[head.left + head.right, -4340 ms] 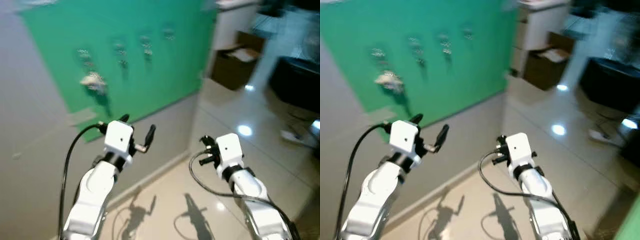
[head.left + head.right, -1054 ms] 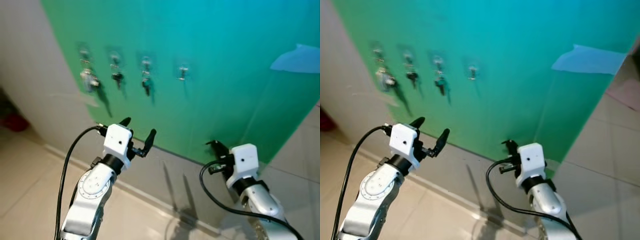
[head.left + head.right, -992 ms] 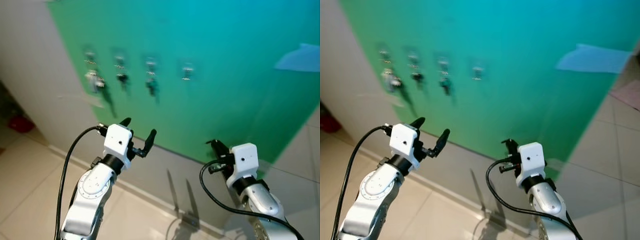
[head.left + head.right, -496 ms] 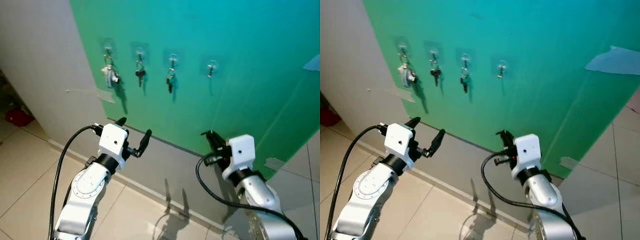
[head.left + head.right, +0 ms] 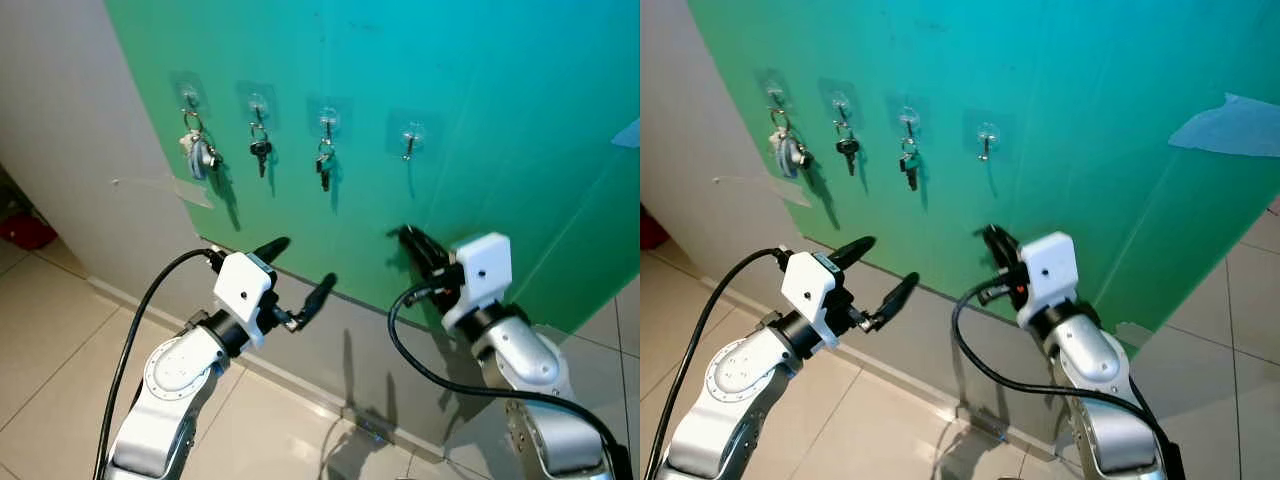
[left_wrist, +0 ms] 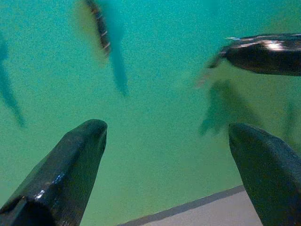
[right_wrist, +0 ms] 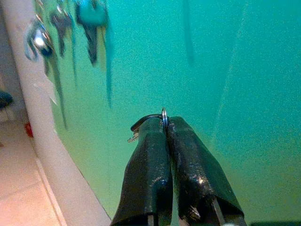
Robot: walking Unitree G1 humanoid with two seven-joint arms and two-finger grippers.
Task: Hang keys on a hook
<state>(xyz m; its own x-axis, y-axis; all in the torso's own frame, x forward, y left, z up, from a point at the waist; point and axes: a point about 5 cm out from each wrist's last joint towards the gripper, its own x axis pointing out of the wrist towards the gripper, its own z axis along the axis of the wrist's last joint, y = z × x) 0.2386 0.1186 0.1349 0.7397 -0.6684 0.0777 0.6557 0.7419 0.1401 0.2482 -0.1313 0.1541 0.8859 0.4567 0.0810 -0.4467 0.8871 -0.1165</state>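
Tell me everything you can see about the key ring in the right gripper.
The key ring is a thin silver metal loop, pinched at the tips of the right gripper, whose two black fingers are closed on it. Only an arc of the ring pokes out above the fingertips; a small dark piece sticks out beside them, too unclear to call a key. It is held in the air before the green board, not touching it.

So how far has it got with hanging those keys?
Three of the four clear hooks on the green board already carry keys. The right gripper is pinching a silver key ring, raised below the empty fourth hook. Left: lifting it up and slipping the ring on. The left gripper is open.
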